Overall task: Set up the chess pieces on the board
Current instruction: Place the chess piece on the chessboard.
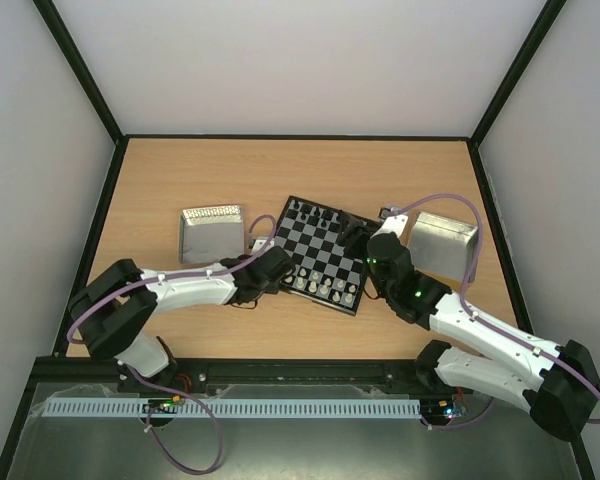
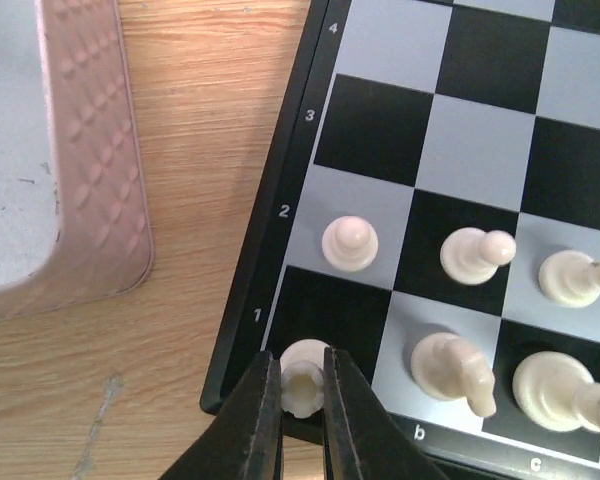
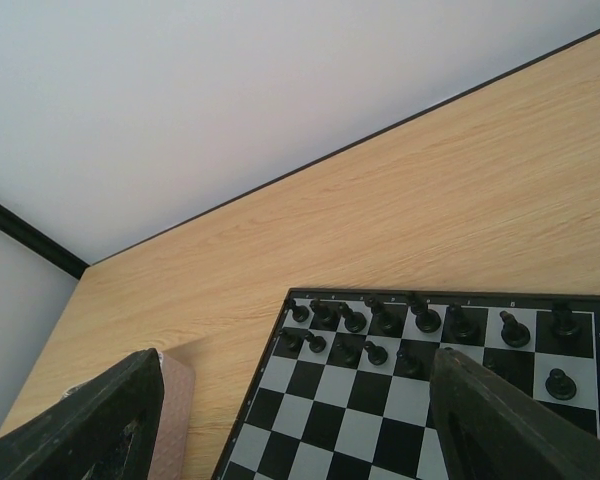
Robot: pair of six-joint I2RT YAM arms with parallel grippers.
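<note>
Metal tray [image 1: 209, 238] flanks board [image 1: 318, 246] (chess pieces [image 1: 324, 288] aboard).

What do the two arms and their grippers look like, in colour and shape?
The left arm and the right arm both have white links and bulky black joints. A lilac cable runs along each, fastened with white ties. Green lights glow on the right arm. The left gripper and the right gripper each have two tapering black fingers.

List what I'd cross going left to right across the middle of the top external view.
In order: left metal tray → board → right metal tray.
</note>
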